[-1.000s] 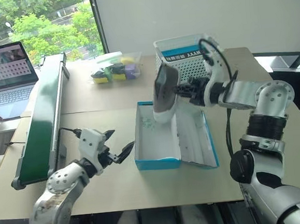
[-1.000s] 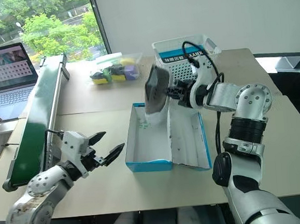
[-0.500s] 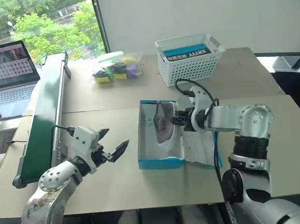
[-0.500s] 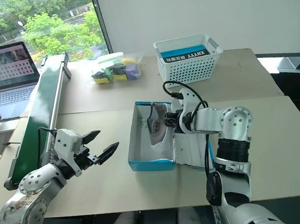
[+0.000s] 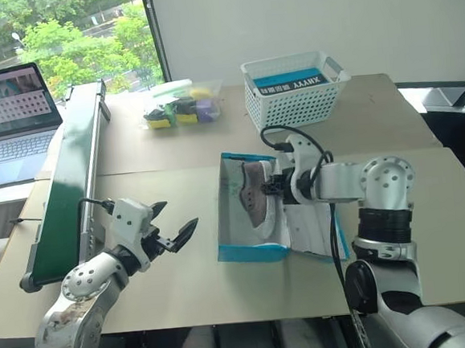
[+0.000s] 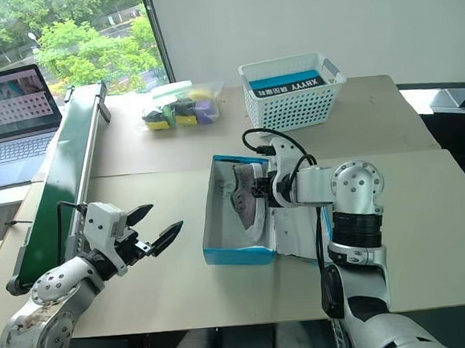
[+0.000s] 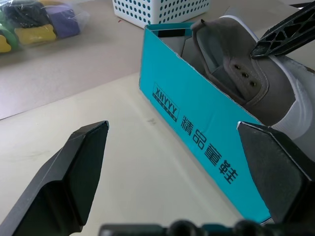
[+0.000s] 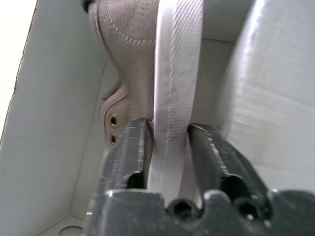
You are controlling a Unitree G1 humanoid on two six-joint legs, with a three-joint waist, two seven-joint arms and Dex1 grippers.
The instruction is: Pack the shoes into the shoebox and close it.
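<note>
Right end effector (image 8: 167, 142): I see its fingers straddling the shoe's (image 5: 257, 200) pale sole, slightly parted.
Left end effector (image 5: 175, 228): fingers spread wide, empty, beside the shoebox (image 5: 251, 251).
Shoe: on its side inside the shoebox.
Shoebox: open on the tabletop (image 5: 185, 290).

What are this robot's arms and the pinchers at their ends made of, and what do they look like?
Both arms are chunky silver-grey metal segments with round joints and black collars between them. The left gripper has a white block behind two black, pointed fingers. The right gripper has black fingers too, and a black cable loops over its wrist.
</note>
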